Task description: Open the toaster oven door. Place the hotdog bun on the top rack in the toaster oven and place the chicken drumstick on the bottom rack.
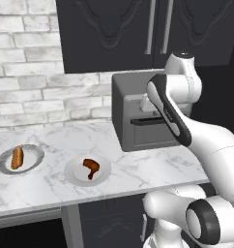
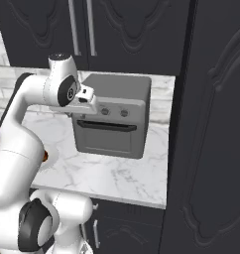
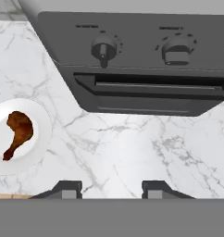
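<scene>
A: Item one, appliance?

B: Boxy dark grey toaster oven (image 2: 112, 114) with three small round knobs (image 3: 103, 47), standing at the back right of the white marble counter (image 2: 117, 173), against the brick wall and beside the tall black cabinet (image 2: 211, 124). Its flat dark grey door (image 2: 103, 138) with the dark horizontal bar handle (image 3: 155, 86) sits flush with the front, closed.

A: Item two, food?

B: Small curved reddish-brown chicken drumstick (image 1: 91, 167), thick end toward the wall, narrow end toward the counter's front edge, lying on a round white plate (image 1: 103, 175) near the front edge, left of the oven and apart from it. Elongated orange-tan hotdog bun (image 1: 17, 158) with a darker strip along it, lying on a round grey plate (image 1: 34, 156) toward the left end of the counter, well apart from the oven. The two plates are near each other but not touching.

A: Item three, end effector?

B: Two-finger gripper (image 3: 111, 189) on the white arm (image 1: 177, 111), hanging over bare marble in front of the oven door, level with the knob panel in the right base view. In the hand view the two dark tips stand wide apart with nothing between them; they touch neither handle nor door. The drumstick's plate lies off to the left in that view
</scene>
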Motion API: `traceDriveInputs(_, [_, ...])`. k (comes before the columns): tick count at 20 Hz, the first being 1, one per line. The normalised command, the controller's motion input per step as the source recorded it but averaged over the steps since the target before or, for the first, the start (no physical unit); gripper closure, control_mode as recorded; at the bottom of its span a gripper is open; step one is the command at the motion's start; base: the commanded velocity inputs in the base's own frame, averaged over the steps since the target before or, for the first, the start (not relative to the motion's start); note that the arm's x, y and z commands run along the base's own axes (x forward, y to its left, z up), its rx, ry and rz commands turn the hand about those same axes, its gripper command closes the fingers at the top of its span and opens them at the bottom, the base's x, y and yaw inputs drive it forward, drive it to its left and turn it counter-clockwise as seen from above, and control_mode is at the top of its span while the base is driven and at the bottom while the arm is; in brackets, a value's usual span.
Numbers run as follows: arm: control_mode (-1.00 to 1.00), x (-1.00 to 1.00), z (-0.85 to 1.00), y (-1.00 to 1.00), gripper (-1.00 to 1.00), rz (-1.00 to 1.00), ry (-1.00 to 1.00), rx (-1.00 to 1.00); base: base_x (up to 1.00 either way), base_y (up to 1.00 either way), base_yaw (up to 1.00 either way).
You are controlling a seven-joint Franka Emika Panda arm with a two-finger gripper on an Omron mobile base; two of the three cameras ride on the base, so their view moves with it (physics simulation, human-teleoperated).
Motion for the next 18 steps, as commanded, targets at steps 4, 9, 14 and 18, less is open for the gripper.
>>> traceDriveInputs(4, [1.00,0.00,0.00,0.00,-1.00,0.00,0.00,0.00,0.00,0.00,0.00])
traceDriveInputs(9, [1.00,0.00,0.00,0.00,-1.00,0.00,0.00,0.00,0.00,0.00,0.00])
traceDriveInputs(14, [1.00,0.00,0.00,0.00,-1.00,0.00,0.00,0.00,-0.02,0.01,0.00])
traceDriveInputs(18, [1.00,0.00,0.00,0.00,-1.00,0.00,0.00,0.00,-0.10,0.80,0.00])
